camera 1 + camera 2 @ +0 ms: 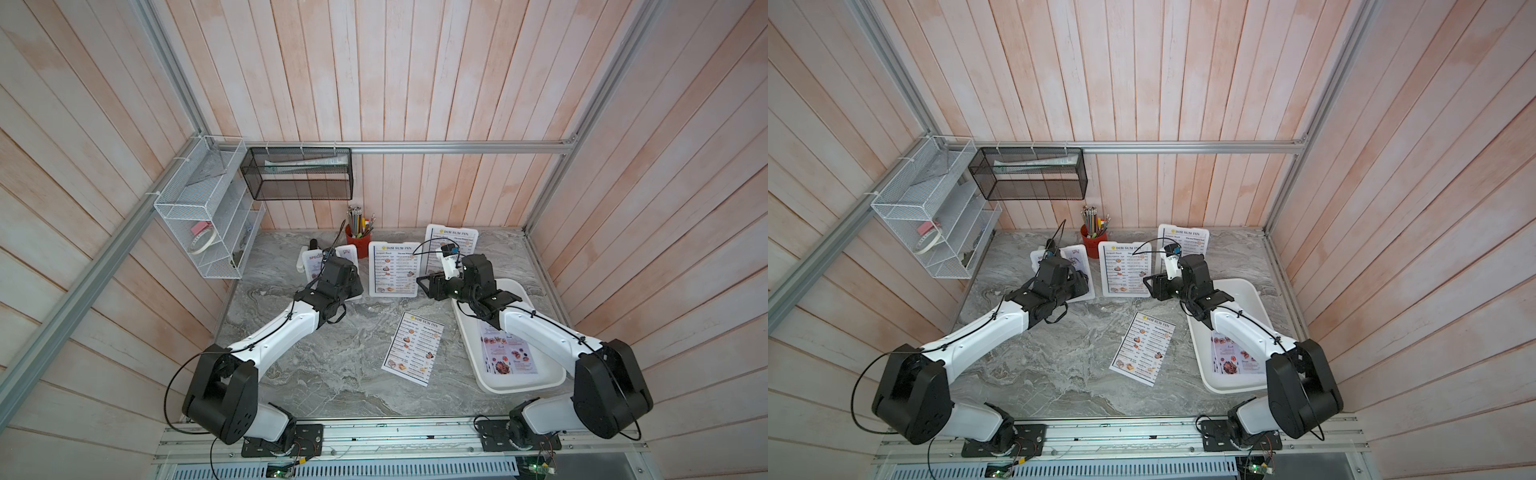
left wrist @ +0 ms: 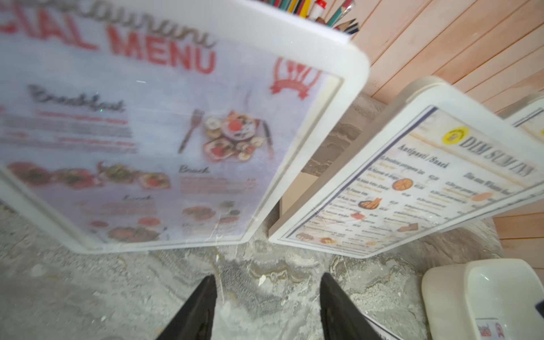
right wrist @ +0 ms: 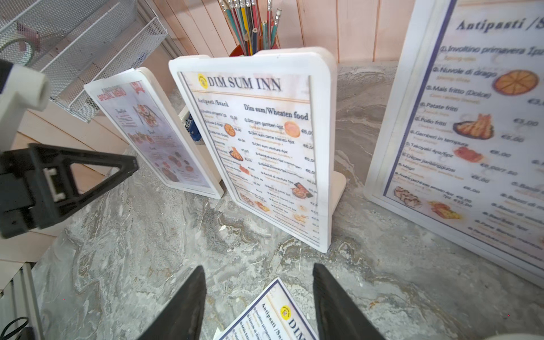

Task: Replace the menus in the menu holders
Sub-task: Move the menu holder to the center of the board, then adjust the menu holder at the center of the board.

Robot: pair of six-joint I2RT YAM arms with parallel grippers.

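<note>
grey veined stone-look tabletop (image 1: 332,365): matt | white rounded plastic menu holder (image 3: 323,153): smooth, glossy clear front | loose white paper menu sheet (image 1: 413,348): matt | shallow white plastic tray (image 1: 519,384): smooth | pale pink wooden plank wall (image 1: 415,83): matt, grained | silver metal rail (image 1: 457,147): dull sheen

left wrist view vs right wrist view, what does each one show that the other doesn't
Only the left wrist view: a corner of the shallow white plastic tray with a printed sheet in it. Only the right wrist view: the white wire mesh shelf. Both: the upright white plastic holder of the lilac SPECIAL MENU sheet, the holder of a white DIM SUM INN sheet, the coloured pencils, grey marble tabletop.
</note>
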